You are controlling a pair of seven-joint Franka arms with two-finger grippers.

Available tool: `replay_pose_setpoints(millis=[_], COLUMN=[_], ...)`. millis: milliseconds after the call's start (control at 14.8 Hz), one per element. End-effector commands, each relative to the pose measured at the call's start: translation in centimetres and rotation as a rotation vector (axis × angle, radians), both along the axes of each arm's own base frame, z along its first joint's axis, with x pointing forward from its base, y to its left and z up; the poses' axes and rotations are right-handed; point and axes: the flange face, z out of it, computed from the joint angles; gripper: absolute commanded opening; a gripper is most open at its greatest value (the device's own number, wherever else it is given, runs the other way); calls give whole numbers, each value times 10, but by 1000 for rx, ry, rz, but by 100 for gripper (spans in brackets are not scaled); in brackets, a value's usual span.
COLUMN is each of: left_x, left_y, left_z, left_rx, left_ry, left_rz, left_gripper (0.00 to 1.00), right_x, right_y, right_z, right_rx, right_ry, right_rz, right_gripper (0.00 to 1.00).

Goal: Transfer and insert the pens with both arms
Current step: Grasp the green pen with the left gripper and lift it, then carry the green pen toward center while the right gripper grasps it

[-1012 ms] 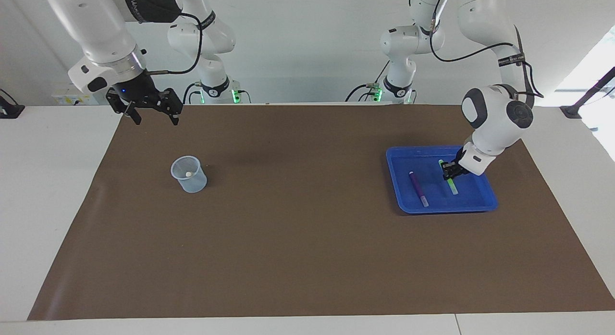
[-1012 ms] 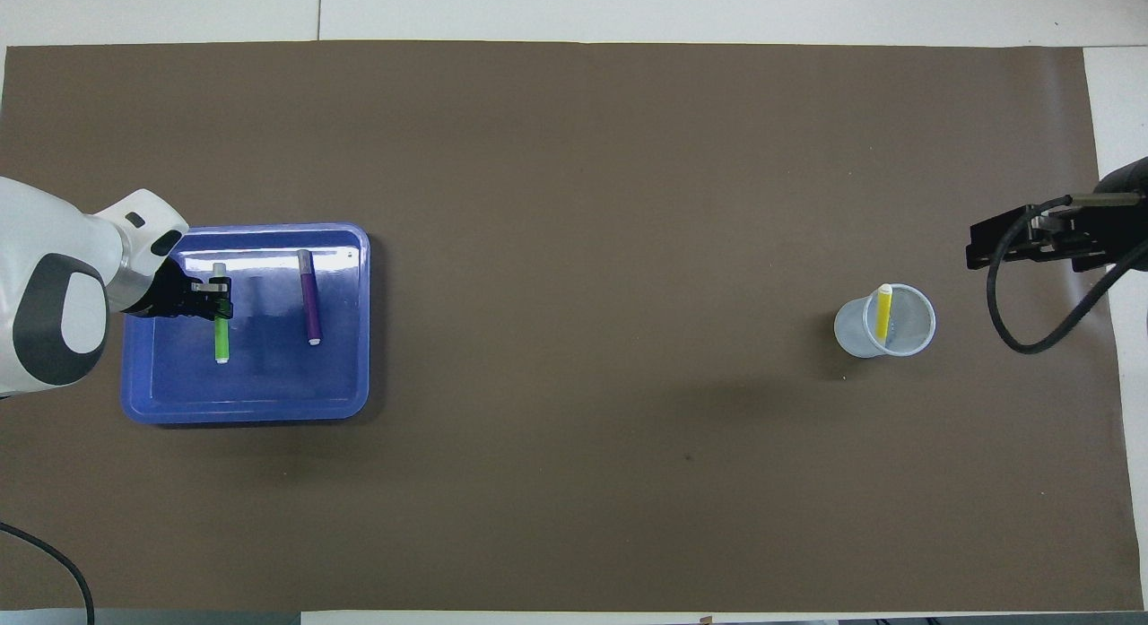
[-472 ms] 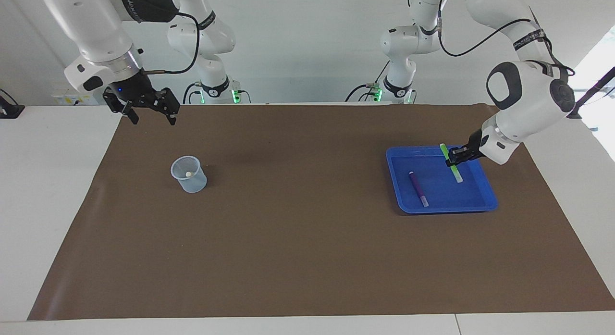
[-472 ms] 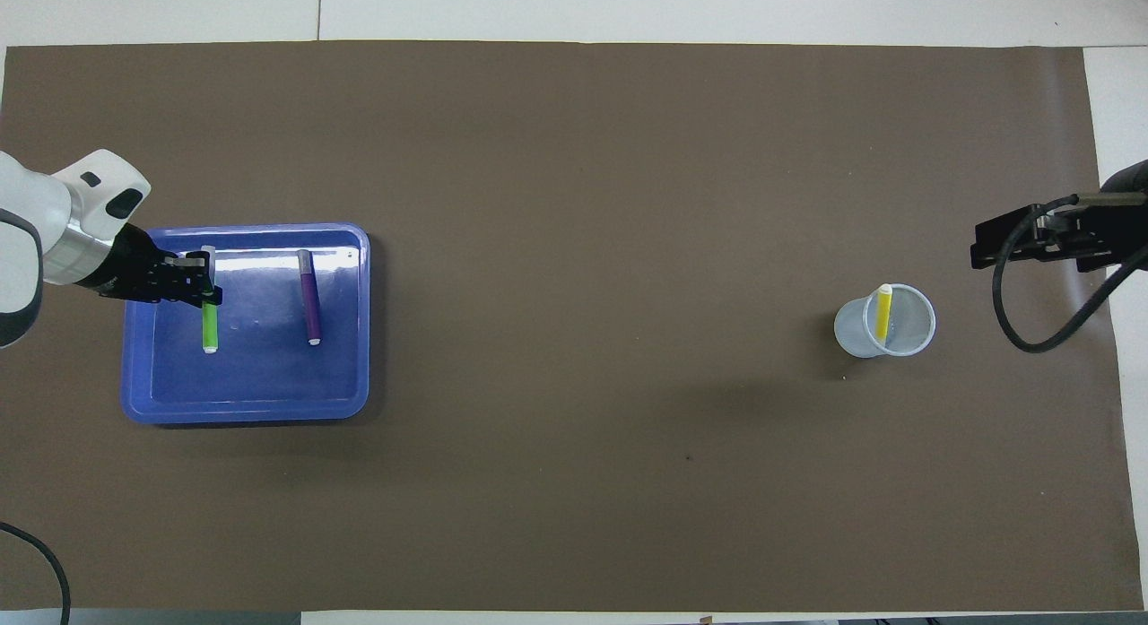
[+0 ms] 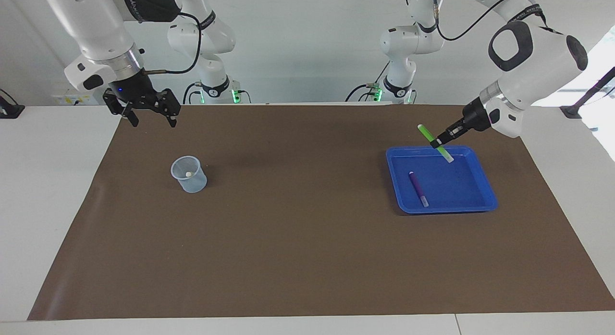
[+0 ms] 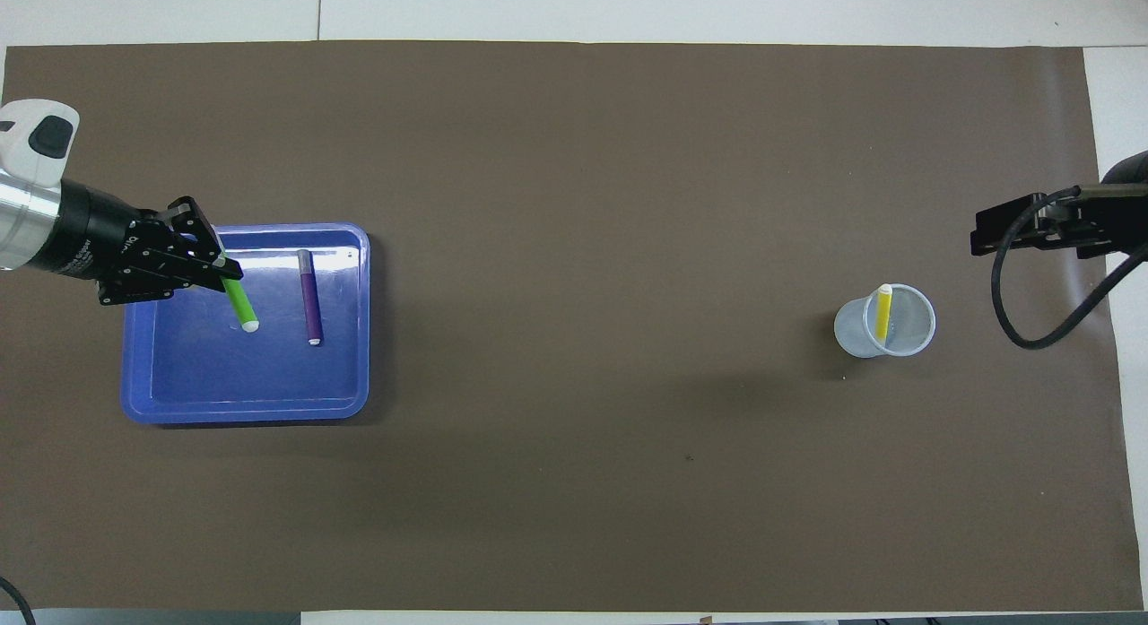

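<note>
My left gripper (image 5: 438, 142) (image 6: 224, 268) is shut on the green pen (image 5: 434, 142) (image 6: 240, 304) and holds it tilted in the air over the blue tray's (image 5: 485, 183) (image 6: 350, 374) half farther from the robots. The purple pen (image 5: 418, 188) (image 6: 310, 296) lies flat in the tray. The yellow pen (image 6: 884, 310) stands in the clear cup (image 5: 189, 174) (image 6: 883, 321) toward the right arm's end; in the facing view only its pale tip (image 5: 189, 173) shows. My right gripper (image 5: 150, 115) (image 6: 1022, 235) hangs open above the mat's edge near the cup, holding nothing.
A brown mat (image 5: 298, 219) (image 6: 574, 159) covers most of the white table. Two slimmer white arms with green-lit bases (image 5: 216, 90) stand at the robots' edge of the table. A black cable (image 6: 1031, 320) loops from the right gripper.
The left gripper has lifted the green pen out of the tray and swung it up, tilting it. The right gripper has barely shifted.
</note>
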Motion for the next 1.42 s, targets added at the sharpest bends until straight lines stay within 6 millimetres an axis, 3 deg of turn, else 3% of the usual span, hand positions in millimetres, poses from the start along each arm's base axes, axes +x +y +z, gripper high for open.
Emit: replay_pose_setpoints(millis=[0, 337, 675, 742, 945, 1147, 1349], left_x=[-16, -38, -63, -71, -83, -106, -133], left_y=[-22, -78, -94, -106, -145, -180, -204], left_z=[23, 58, 59, 58, 53, 38, 26], left_rx=[-87, -165, -352, -369, -396, -442, -482], left_ry=[109, 269, 482, 515, 540, 552, 529], left_rz=[202, 457, 622, 629, 724, 814, 871], left_gripper=[0, 0, 0, 0, 0, 0, 0], right_x=[-1, -2, -2, -3, -2, 0, -3], right_y=[-9, -10, 2, 7, 39, 103, 152], right_z=[0, 1, 3, 5, 9, 21, 30], right_rx=[-5, -7, -4, 2, 185, 396, 525], right_ry=[-10, -8, -16, -19, -16, -46, -49], right_rz=[-27, -30, -12, -3, -40, -118, -166], right_gripper=[100, 100, 100, 100, 100, 100, 100])
